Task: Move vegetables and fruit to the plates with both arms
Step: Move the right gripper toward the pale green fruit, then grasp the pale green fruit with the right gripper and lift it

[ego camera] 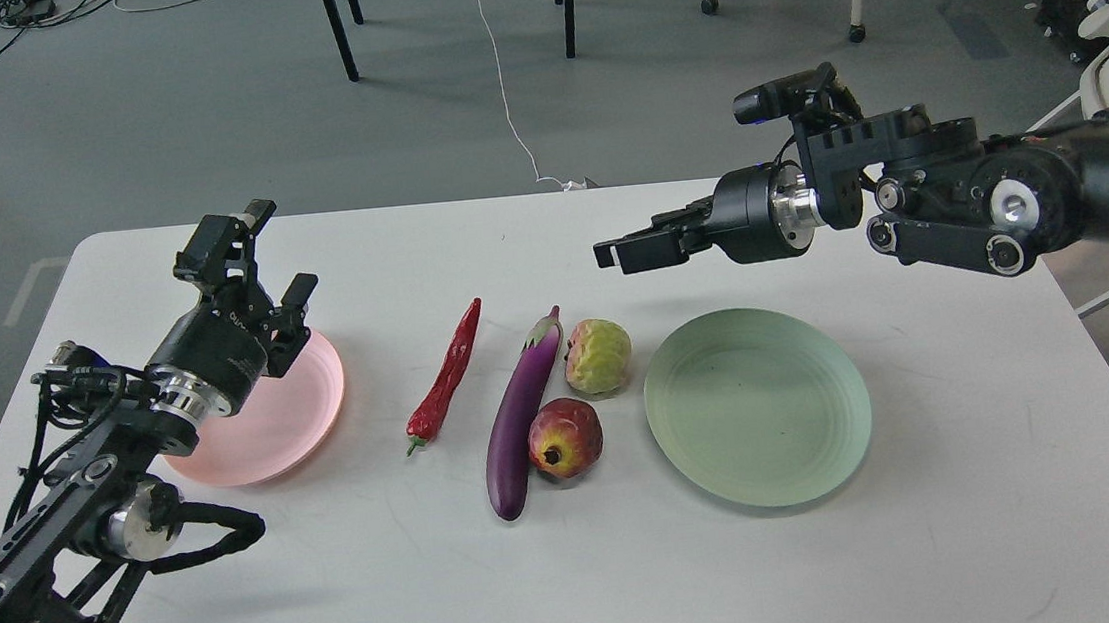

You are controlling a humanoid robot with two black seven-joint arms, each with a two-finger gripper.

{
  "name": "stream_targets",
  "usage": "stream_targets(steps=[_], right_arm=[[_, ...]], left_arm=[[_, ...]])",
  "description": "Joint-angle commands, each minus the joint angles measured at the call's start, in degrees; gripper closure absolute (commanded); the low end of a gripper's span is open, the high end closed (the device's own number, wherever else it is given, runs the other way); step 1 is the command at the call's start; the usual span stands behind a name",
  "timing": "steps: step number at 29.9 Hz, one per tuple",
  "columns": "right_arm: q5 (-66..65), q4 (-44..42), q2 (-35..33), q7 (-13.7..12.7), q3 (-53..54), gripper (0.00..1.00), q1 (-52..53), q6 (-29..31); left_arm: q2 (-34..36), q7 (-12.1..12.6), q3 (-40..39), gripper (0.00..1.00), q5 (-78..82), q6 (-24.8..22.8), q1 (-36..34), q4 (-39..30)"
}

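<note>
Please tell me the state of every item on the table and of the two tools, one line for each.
Chili pepper: lying on the table, untouched.
Eggplant: lying on the table, touching the pomegranate.
Yellow-green fruit: on the table, not gripped.
Pomegranate: on the table, not gripped.
Pink plate: empty.
Green plate: empty.
Left tool: open, empty.
Right tool: raised, empty; opening unclear.

Bright, even light from overhead fills the scene. The white worktop (938, 559) shows soft, faint shadows close under the green plate (839, 407) and beneath the left arm. Small glints sit on the glossy eggplant (522, 417). Focus is sharp throughout, with no evident blur.
</note>
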Motion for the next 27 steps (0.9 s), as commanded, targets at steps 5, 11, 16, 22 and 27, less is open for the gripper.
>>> stream_targets(steps=[5,11,16,22,27], right_arm=[[-0.7,-7.9,10.8,0.0,-5.8,0.02,-2.5,-0.1],[-0.6,-9.6,12.7,0.0,-7.5,0.03,-3.5,-0.1],[-0.7,-11.0,12.7,0.0,-8.2,0.06,-4.9,-0.1],[-0.6,-11.3,12.7,0.0,-9.4,0.18,-5.8,-0.2],[-0.6,-11.5,12.7,0.0,-9.4,0.4,-6.5,-0.2]], left_arm=[[1.5,0.0,0.0,0.0,0.0,0.0,0.1,-1.3],[2.2,0.0,-0.1,0.0,0.0,-0.1,0.1,-1.3],[2.5,0.0,-0.1,0.0,0.0,0.0,0.1,-1.4],[2.5,0.0,-0.2,0.0,0.0,0.0,0.1,-1.4],[2.5,0.0,-0.2,0.0,0.0,-0.1,0.1,-1.4]])
